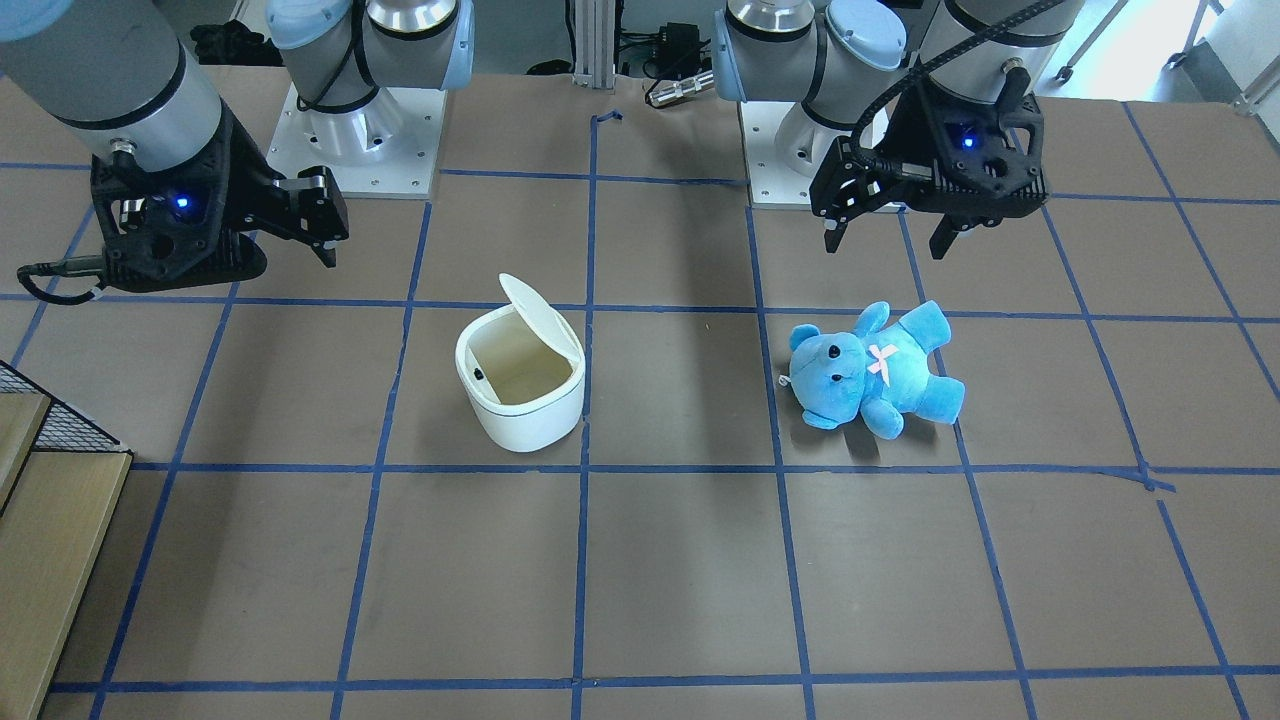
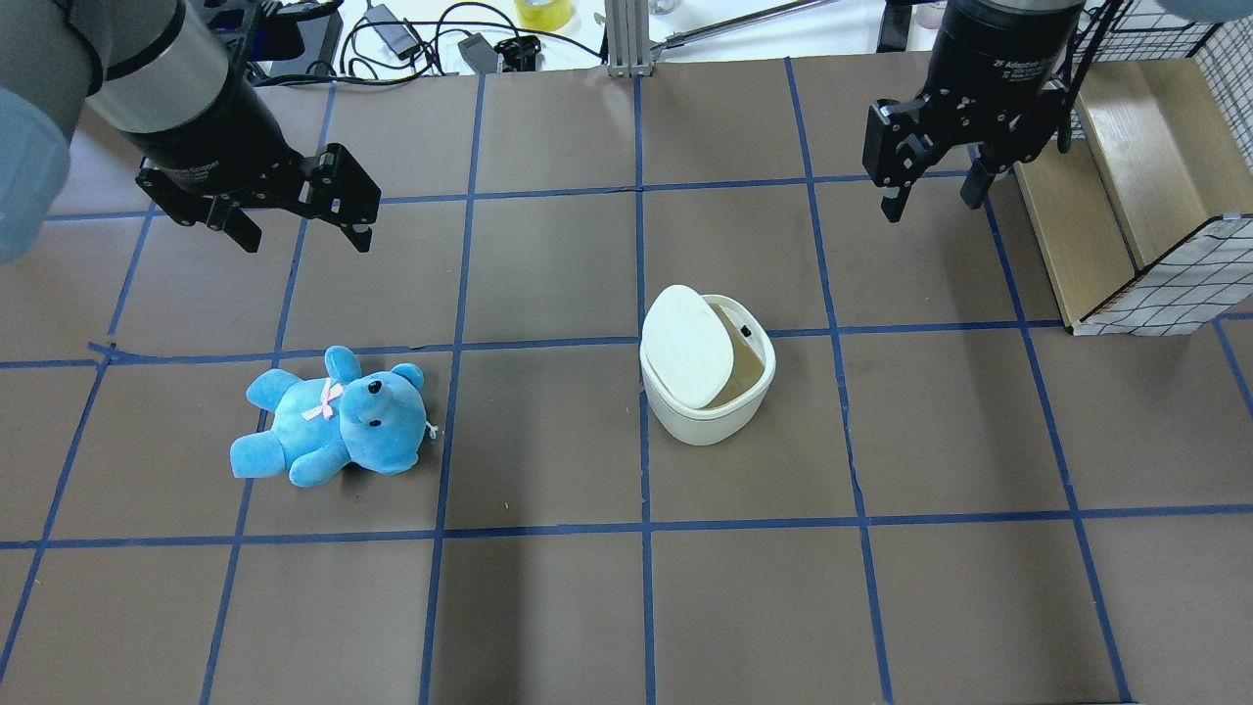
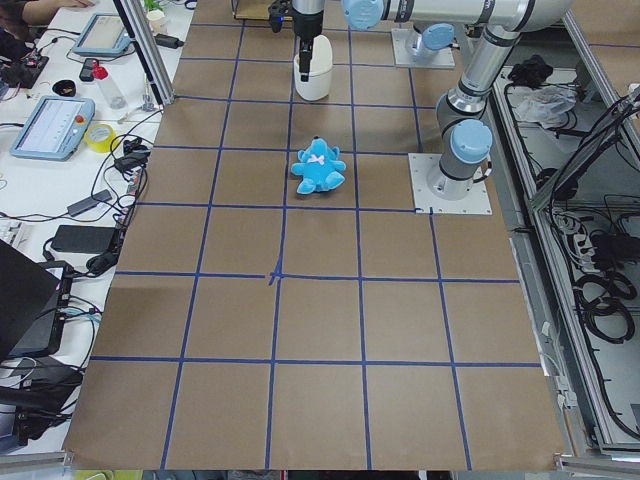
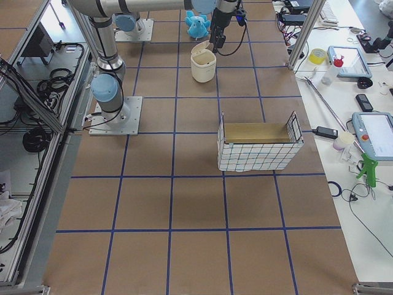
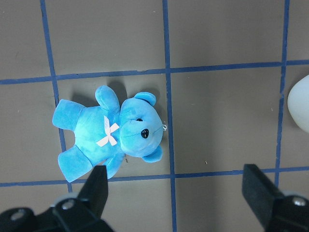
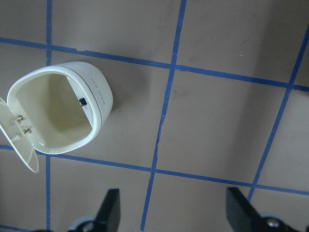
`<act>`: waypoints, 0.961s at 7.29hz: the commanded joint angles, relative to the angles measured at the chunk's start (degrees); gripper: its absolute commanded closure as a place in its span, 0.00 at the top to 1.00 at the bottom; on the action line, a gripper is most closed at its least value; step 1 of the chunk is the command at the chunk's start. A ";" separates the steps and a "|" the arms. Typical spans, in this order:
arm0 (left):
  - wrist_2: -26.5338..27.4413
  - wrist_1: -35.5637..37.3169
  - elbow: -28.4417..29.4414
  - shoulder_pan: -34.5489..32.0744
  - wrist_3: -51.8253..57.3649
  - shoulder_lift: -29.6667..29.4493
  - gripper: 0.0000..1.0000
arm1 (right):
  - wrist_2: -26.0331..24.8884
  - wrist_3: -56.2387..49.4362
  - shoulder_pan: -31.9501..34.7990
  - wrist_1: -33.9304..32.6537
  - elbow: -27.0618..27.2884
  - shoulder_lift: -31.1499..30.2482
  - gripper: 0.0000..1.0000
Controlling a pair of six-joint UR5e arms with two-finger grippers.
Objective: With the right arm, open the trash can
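The white trash can [image 2: 707,411] stands near the table's middle with its flip lid [image 2: 687,345] raised and its cream inside showing. It also shows in the front view [image 1: 520,410] and in the right wrist view [image 6: 101,96], with the lid [image 6: 19,140] swung out at the left. My right gripper [image 2: 930,208] is open and empty. It hangs above the table, behind and to the right of the can, apart from it [image 1: 325,235] [image 6: 175,210]. My left gripper [image 2: 305,240] is open and empty, above a blue plush bear [image 2: 333,416] [image 5: 111,135].
A wire basket with a wooden box [image 2: 1126,196] stands at the table's right edge; it also shows in the front view [image 1: 40,500] and the exterior right view [image 4: 261,147]. Blue tape lines grid the brown table. Cables and tools lie beyond the far edge.
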 commanded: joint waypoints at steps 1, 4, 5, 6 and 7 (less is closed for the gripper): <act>0.00 0.00 0.00 0.00 0.00 0.00 1.00 | 0.25 -0.04 -0.02 0.00 -0.02 -0.55 1.00; 0.00 0.00 0.00 0.00 0.00 0.00 1.00 | 0.16 4.85 0.16 -4.62 0.51 -1.51 1.00; 0.00 0.00 0.00 0.00 0.00 0.00 1.00 | 0.68 8.54 0.07 -5.27 0.60 -1.52 1.00; 0.00 0.00 0.00 0.00 0.00 0.00 1.00 | 0.42 8.75 -0.01 -4.58 0.69 -1.61 1.00; 0.00 0.00 0.00 0.00 0.00 0.00 1.00 | -0.19 7.88 -0.10 -4.31 1.65 -3.35 1.00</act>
